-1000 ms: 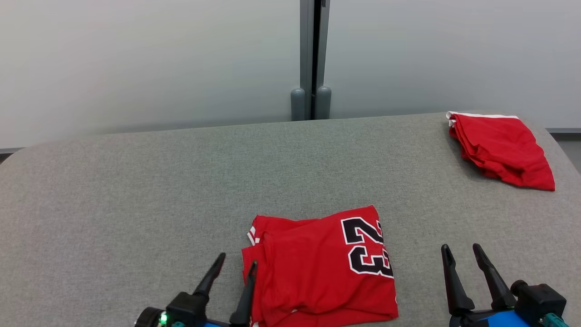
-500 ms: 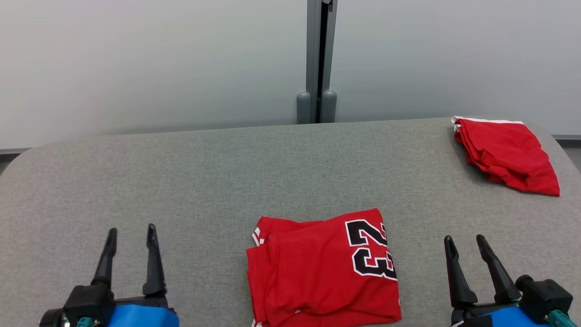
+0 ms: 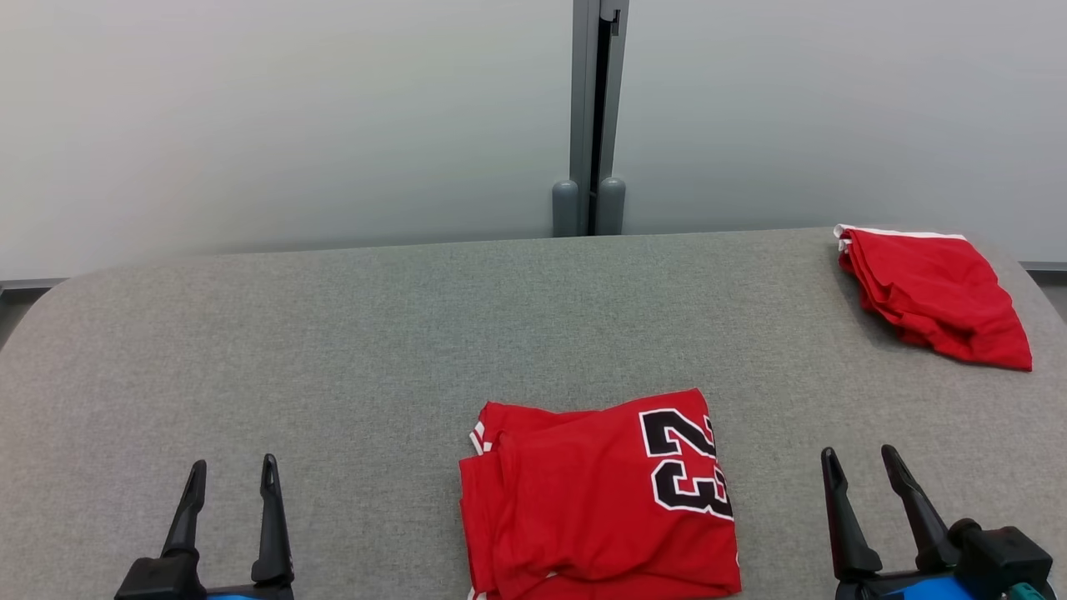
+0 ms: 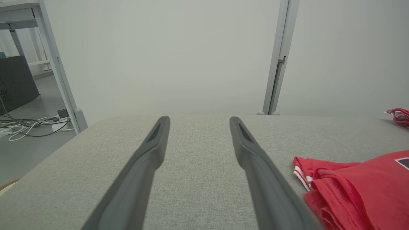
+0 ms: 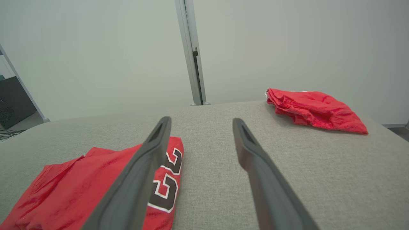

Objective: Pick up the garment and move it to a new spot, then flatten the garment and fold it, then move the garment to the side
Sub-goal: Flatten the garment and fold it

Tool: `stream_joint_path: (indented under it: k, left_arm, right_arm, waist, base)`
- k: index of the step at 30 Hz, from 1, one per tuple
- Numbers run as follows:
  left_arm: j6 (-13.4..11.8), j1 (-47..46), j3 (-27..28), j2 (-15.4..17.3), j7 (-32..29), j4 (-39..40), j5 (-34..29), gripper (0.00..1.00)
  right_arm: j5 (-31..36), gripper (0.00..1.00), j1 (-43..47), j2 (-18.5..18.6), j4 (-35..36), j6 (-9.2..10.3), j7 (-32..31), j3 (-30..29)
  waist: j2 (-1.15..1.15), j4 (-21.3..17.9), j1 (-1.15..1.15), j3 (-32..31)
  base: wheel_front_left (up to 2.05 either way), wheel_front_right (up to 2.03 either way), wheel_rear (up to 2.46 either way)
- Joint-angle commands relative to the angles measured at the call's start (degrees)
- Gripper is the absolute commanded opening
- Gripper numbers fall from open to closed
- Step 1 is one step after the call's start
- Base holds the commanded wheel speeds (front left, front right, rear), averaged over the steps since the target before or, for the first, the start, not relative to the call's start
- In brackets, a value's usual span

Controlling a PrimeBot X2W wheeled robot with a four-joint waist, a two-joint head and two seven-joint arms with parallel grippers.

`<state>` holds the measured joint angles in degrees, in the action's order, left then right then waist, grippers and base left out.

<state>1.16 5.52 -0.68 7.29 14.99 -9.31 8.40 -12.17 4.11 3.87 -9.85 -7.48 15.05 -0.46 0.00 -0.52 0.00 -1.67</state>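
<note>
Garment (image 3: 596,500), a folded red jersey numbered 23, lies on the tabletop (image 3: 333,333) at its near edge, between my left hand (image 3: 233,463) and right hand (image 3: 858,452). I see both hands with fingers apart, empty, clear of it. At the far right lies another red bundle (image 3: 934,296).

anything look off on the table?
Nothing major. The folded jersey is bunched along its left edge, striped trim poking out. The second red garment lies rumpled near the far right corner of the table. The left gripper and right gripper are open, clear of cloth.
</note>
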Motion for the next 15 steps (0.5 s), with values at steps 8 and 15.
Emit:
stream_joint_path:
  k: [8, 15]
  left_arm:
    - [1.33, -0.45, 0.93, -0.71, 0.26, -2.81, -0.83, 1.00]
    - [1.76, -1.35, 1.25, -0.95, 0.26, -3.30, -1.35, 1.00]
  right_arm:
    - [1.73, 1.00, 0.93, -0.14, 1.61, -0.03, 0.15, -0.58]
    - [2.16, 1.00, 0.80, -0.19, 1.73, -0.03, -0.21, -0.30]
  waist:
    - [0.00, 0.36, 0.00, -0.02]
    - [0.00, 0.46, 0.00, 0.08]
  base:
    - [0.00, 0.00, 0.00]
    - [0.00, 0.00, 0.00]
